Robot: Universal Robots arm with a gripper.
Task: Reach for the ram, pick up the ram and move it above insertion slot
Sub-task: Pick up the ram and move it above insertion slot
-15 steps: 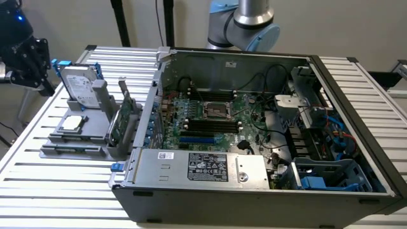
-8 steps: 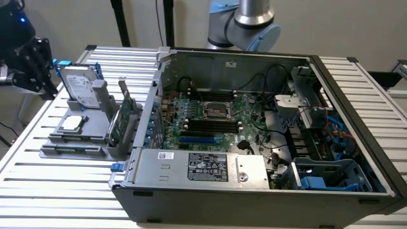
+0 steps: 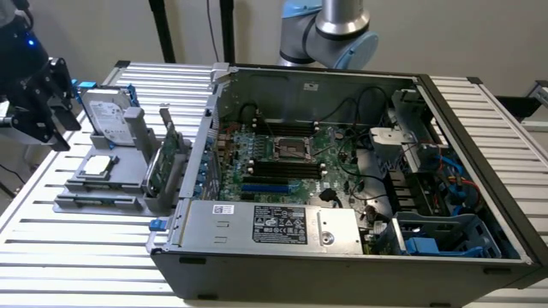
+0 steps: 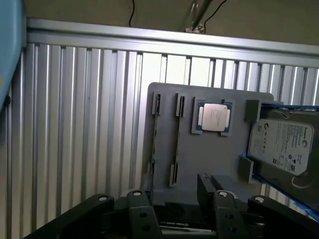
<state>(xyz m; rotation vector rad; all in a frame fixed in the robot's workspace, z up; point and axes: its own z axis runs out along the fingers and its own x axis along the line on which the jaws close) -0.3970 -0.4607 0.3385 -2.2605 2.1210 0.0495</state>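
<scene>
Aluminium slats form the surface (image 3: pixel 86 237) in the exterior view. On them stands an open computer case (image 3: pixel 479 192), its motherboard facing up. Several long black sockets run parallel just below the square silver processor socket (image 3: pixel 291 147); the insertion slot (image 3: pixel 287 170) is one of them and stands empty, with a shorter blue slot (image 3: pixel 265 189) nearer the case front. A labelled power supply (image 3: pixel 274 224) lies along the front wall. The robot arm (image 3: pixel 330 32) rises behind the case. On the exterior view's left, beside the case, a grey holder tray (image 3: pixel 77 206) carries a hard drive (image 3: pixel 111 115) propped upright, a processor chip (image 3: pixel 99 163) lying flat and a green expansion card (image 3: pixel 167 151) standing on edge. The dark claw (image 3: pixel 51 125) hangs at the far left edge, above the slats and just beside the tray, well apart from the case.

From the wrist view, the claw (image 4: pixel 177 214) looks down on the slatted surface (image 4: pixel 75 124) and the grey tray (image 4: pixel 209 159). Its black fingers (image 4: pixel 219 204) are spread wide with nothing between them. The ram (image 4: pixel 176 139) sits edge-up in a narrow holder on the tray, roughly in line with the gap between the fingers and untouched. A second like holder (image 4: pixel 155 129) runs parallel just beside it. The processor chip (image 4: pixel 215 118) lies next to the ram's far end, and the hard drive (image 4: pixel 281 147) rests on blue rails beyond it.
</scene>
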